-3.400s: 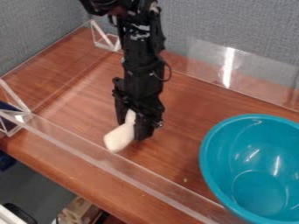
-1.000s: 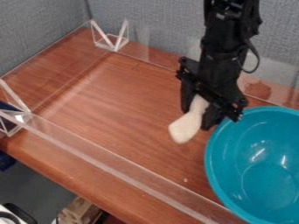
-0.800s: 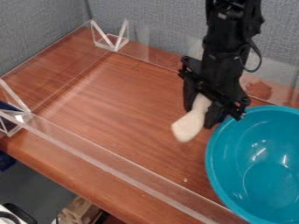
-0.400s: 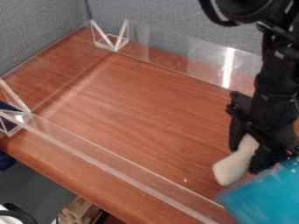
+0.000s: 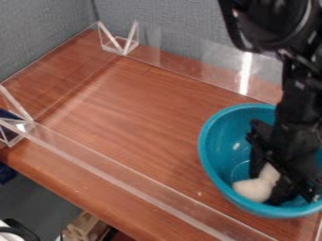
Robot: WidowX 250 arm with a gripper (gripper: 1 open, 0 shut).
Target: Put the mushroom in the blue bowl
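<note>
The blue bowl (image 5: 227,143) sits at the lower right of the wooden table, its right part cut by the frame edge. My gripper (image 5: 274,175) reaches down into the bowl from above. It is shut on the mushroom (image 5: 257,187), a cream-white piece that hangs low inside the bowl, close to its bottom. I cannot tell whether the mushroom touches the bowl's floor. The black fingers (image 5: 284,162) cover the mushroom's upper part.
A clear acrylic wall (image 5: 101,171) runs along the table's front edge, and another clear panel (image 5: 239,62) stands at the back. A small clear triangular stand (image 5: 122,40) is at the back left. The brown wooden tabletop (image 5: 126,113) stretches left of the bowl.
The arm carried the mushroom from the table's middle rightward over the bowl and lowered it inside. The bowl shifted as the arm moved.
</note>
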